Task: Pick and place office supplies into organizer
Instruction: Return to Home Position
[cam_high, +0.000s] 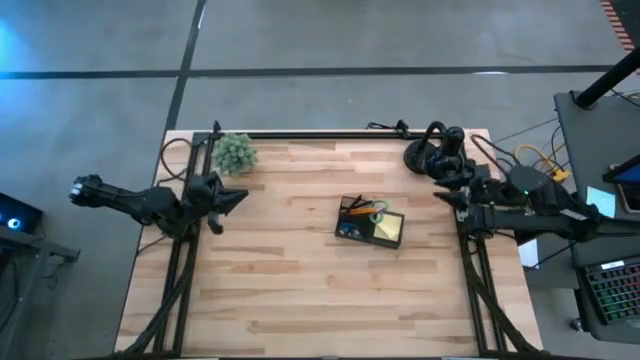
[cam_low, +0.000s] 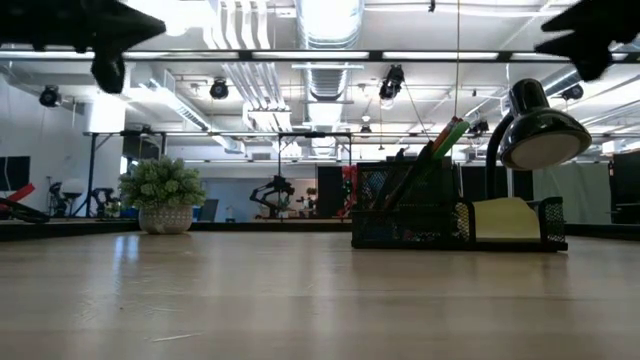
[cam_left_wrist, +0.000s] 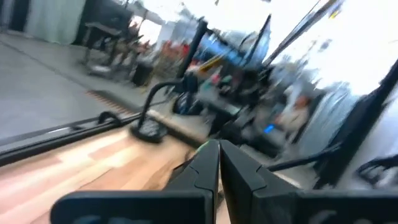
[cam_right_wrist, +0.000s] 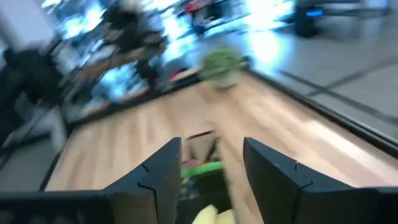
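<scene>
Both arms reach level toward the organizer (cam_low: 450, 244) from opposite sides.
Left gripper (cam_high: 238, 196), well left of it, is closed and empty. Right gripper (cam_high: 443, 196), nearer on its right, is parted and empty. The office supplies (cam_high: 388, 229) sit inside it.

my left claw (cam_low: 140, 30): high, plant (cam_low: 162, 196) below it. my right claw (cam_low: 562, 40): high, lamp (cam_low: 540, 132) just beneath. organizer (cam_low: 400, 215): low between my claws, nearer right; holds pencils (cam_low: 440, 145), yellow pad (cam_low: 505, 218).

organizer (cam_high: 366, 240) contents too small to tell apart from above, desk lamp (cam_low: 545, 130) base hidden behind it
</scene>
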